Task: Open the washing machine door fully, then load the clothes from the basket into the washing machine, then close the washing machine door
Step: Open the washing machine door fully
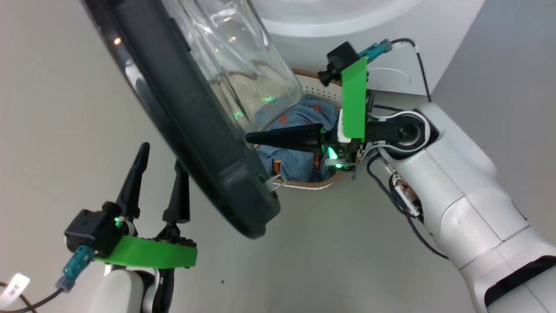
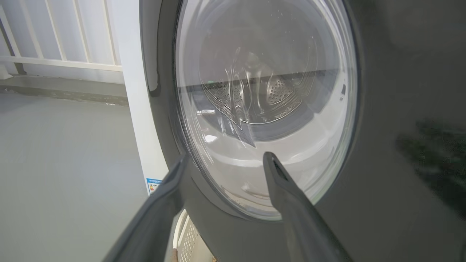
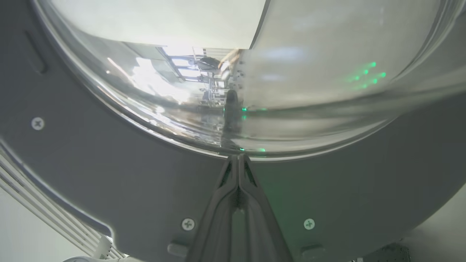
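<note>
The washing machine door (image 1: 195,130) stands partly open, its black rim crossing the head view on a slant, the clear glass bowl (image 1: 234,56) bulging on its inner side. My right gripper (image 1: 248,138) is shut and empty, its tips against the door's inner face (image 3: 109,174) just below the bowl's rim. My left gripper (image 1: 160,158) is open on the outer side, close to the door's window (image 2: 262,102) and holding nothing. Behind the door, the clothes (image 1: 295,117) lie in the basket (image 1: 317,89). The washing machine (image 1: 391,43) is at the top right.
Grey floor (image 1: 347,243) lies under the door and around both arms. In the left wrist view the machine's white front (image 2: 134,109) carries a small blue sticker (image 2: 153,185), and a white railing (image 2: 54,54) runs behind. My right forearm (image 1: 456,191) reaches in from the lower right.
</note>
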